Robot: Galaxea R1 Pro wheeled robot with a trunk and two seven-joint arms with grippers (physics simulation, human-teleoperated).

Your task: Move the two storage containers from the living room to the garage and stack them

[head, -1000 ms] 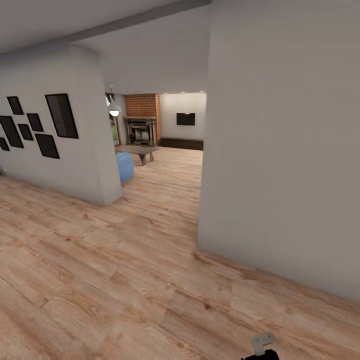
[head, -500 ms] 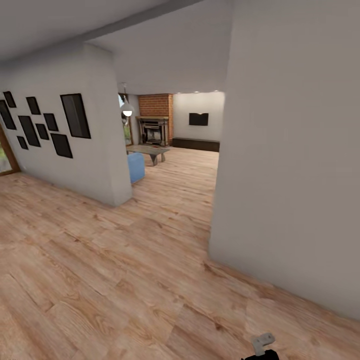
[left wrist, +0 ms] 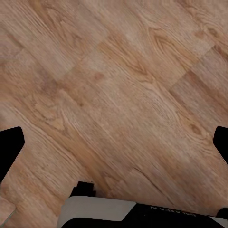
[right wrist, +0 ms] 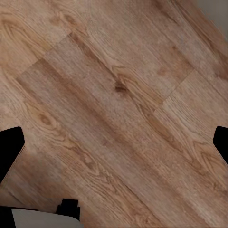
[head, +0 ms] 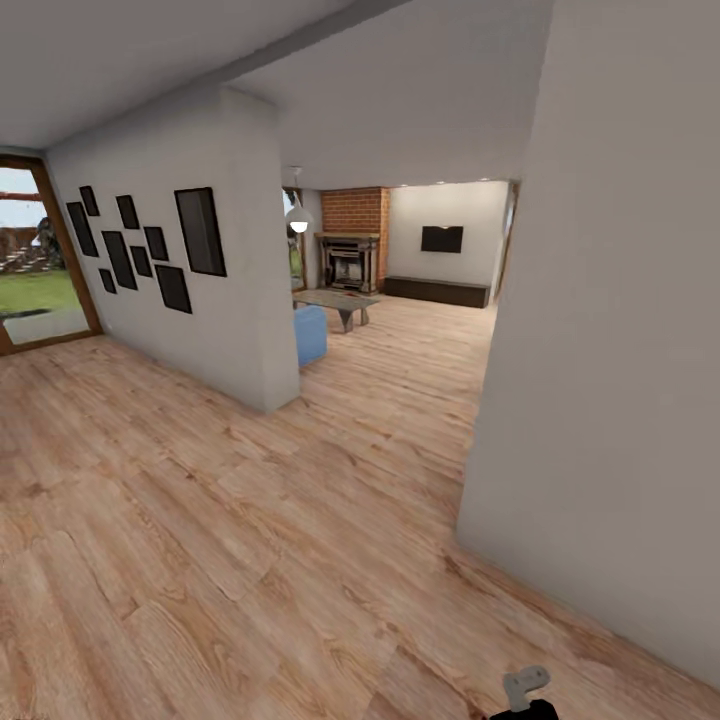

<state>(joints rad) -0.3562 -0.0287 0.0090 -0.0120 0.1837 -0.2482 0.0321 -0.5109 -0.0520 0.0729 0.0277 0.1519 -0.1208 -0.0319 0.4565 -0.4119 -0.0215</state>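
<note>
Both the left gripper (left wrist: 114, 142) and right gripper (right wrist: 114, 142) are seen spread wide and empty above light wood-plank flooring (head: 250, 560); a brick fireplace (head: 350, 240) is seen beyond.

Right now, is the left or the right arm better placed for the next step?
Neither yet. The left gripper and right gripper both hang open and empty over the wood floor. The living room lies ahead, so driving there probably comes first.

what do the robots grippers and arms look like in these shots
In each wrist view the left gripper and right gripper show black fingertips at the picture's edges, with a white and black body behind them. The head view shows a small pale grey bracket on a black part.
</note>
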